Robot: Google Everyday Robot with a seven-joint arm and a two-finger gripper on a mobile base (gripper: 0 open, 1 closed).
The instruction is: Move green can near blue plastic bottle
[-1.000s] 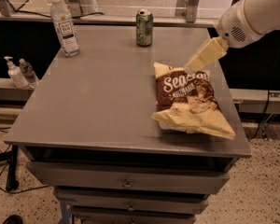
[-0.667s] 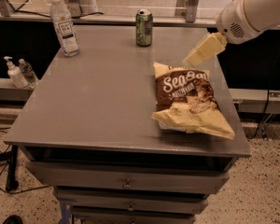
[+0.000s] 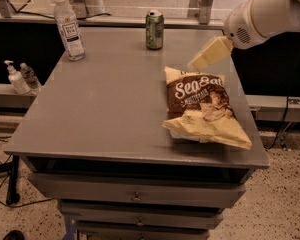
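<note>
The cream-coloured two-finger gripper (image 3: pixel 200 61) hangs above the grey metal counter (image 3: pixel 105 109) at about two o'clock from its middle, tip angled down toward the far end of a brown and tan crinkled snack bag (image 3: pixel 205 109); it holds nothing, and whether it stands spread or closed I cannot tell from this side; behind it the white arm (image 3: pixel 265 14) runs off toward the upper right.

The small green metal can (image 3: pixel 154 30) stands upright at twelve o'clock, near the far edge, well apart from the gripper; the tall clear plastic bottle with a white cap (image 3: pixel 69 29) stands upright at about ten o'clock, near the far left corner, well apart from the can.

I judge this the reach step, the can not yet grasped; the next move calls for travel toward eleven o'clock from the gripper, clear of the bag, then a level grip around the can's side.
</note>
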